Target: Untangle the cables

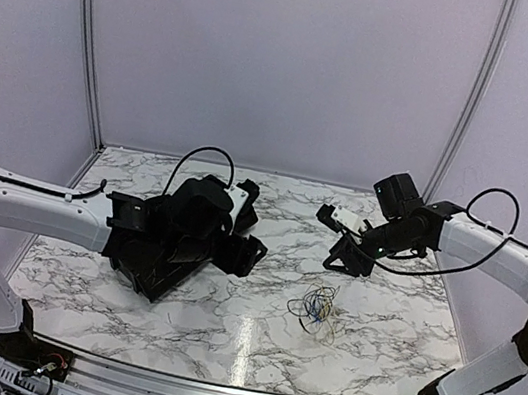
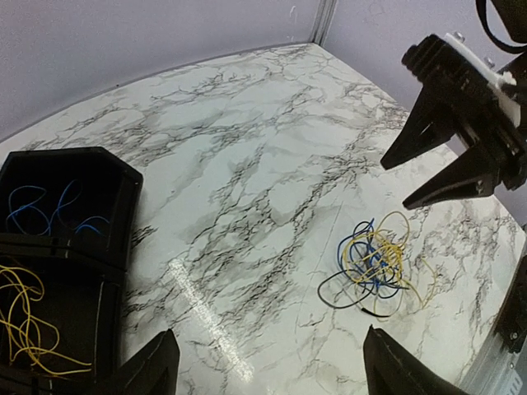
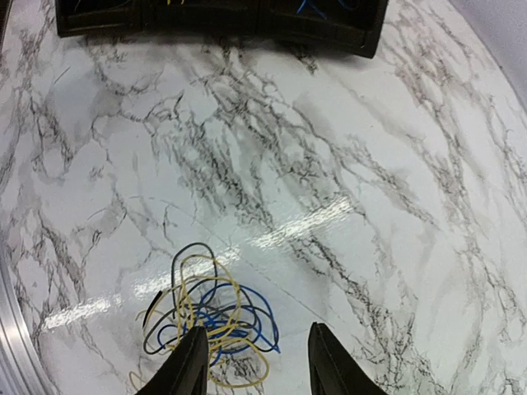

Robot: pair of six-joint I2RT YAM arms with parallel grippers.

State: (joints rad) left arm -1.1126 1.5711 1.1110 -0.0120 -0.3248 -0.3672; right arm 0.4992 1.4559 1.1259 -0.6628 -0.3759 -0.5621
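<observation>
A small tangle of cables [image 1: 316,310] in blue, yellow and black lies on the marble table right of centre. The left wrist view shows this tangle [image 2: 375,263] ahead and right of my left gripper [image 2: 272,370], which is open with nothing between its fingers. My left gripper [image 1: 251,228] hovers left of the tangle. My right gripper [image 1: 336,240] hangs above and behind it, open. In the right wrist view the tangle [image 3: 210,317] lies under my right gripper's [image 3: 255,346] left finger, and nothing sits between the jaws. Single blue strands [image 2: 41,210] and yellow strands [image 2: 25,321] lie in a tray.
A black compartment tray [image 2: 82,156] sits on the table's left half, partly under my left arm [image 1: 39,211]. The same tray [image 3: 329,37] shows at the top of the right wrist view. My right gripper [image 2: 395,185] looms at the upper right of the left wrist view.
</observation>
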